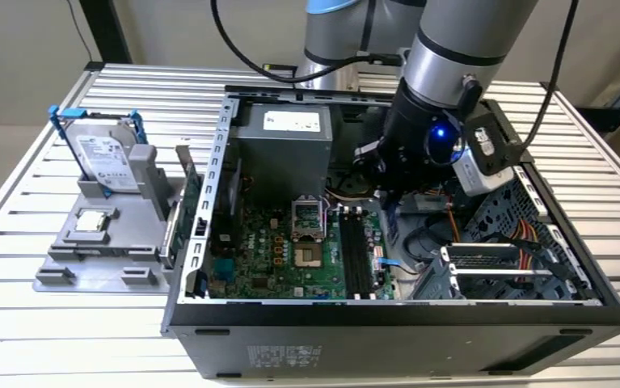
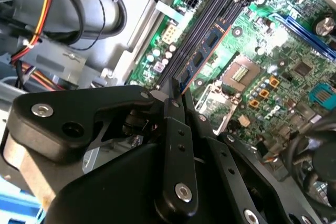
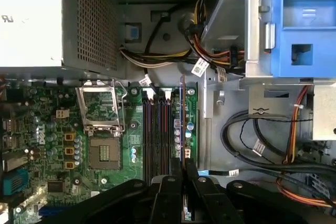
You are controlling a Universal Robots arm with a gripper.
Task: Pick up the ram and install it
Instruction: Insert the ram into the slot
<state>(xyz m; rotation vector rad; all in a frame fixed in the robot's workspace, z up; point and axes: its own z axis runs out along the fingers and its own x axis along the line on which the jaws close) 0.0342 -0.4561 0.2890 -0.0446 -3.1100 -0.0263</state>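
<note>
The ram (image 2: pixel 202 51) stands on edge in the gripper (image 2: pixel 174 99), its long side lying along the memory slots (image 2: pixel 220 11) of the motherboard (image 2: pixel 294 61), but held in the air off to their drive-cage side, not seated. In the first wrist view the ram (image 3: pixel 182 124) appears as a thin edge running between the slots (image 3: pixel 157 129) and a row of small capacitors, its middle disappearing between the black fingers (image 3: pixel 169 198). The jaws are pressed in on the stick, pinching it near the middle (the fingers meet close on either side of the board). In the exterior view the gripper (image 1: pixel 387 198) is lowered inside the open computer case (image 1: pixel 396 311), on the drive-cage side of the slots (image 1: pixel 355 250) and the empty CPU socket (image 1: pixel 305 217). On the exterior view's left, outside the case, a grey holder (image 1: pixel 105 250) carries a hard drive (image 1: pixel 103 153) in a blue frame, upright, and a small square CPU chip (image 1: pixel 93 220) lying flat.
</note>
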